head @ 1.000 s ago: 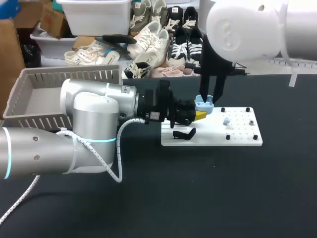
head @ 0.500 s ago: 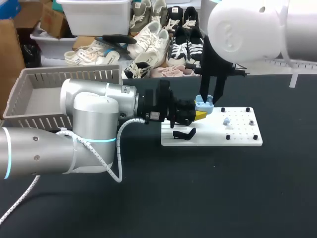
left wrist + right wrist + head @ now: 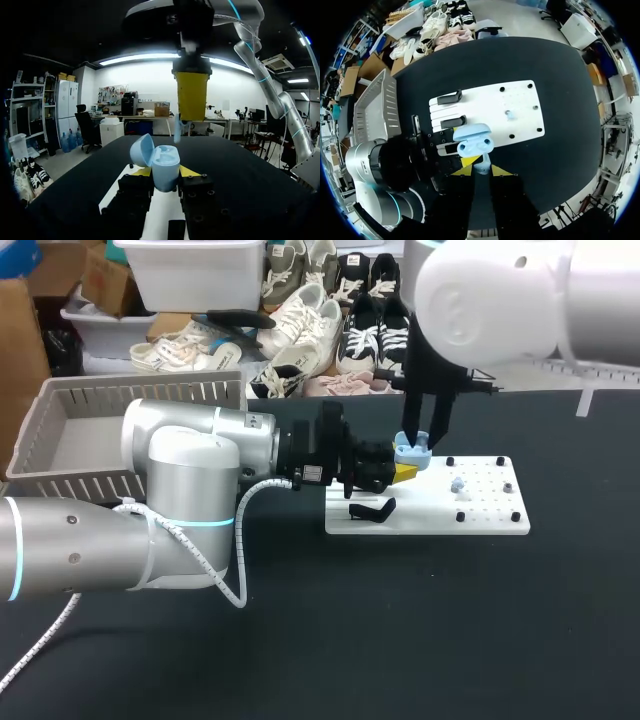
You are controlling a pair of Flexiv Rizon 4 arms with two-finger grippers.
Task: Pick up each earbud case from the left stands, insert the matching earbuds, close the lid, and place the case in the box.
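Black table [image 3: 500, 640], white board [image 3: 490, 515] beneath case. My left gripper [image 3: 165, 174] clamps open blue case [image 3: 159, 161], lid tipped back. Right gripper [image 3: 481, 171] just above case, pinching what looks like earbud [image 3: 481, 165]. I'd lower straight, align with socket, release only once seated.

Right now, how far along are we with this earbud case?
Done: the case is picked up, lid open, clamped in the left fingers. In hand: the right fingers hold an earbud just above it. Left: seat it, add the second earbud from the white board, close the lid, put the case in the box.
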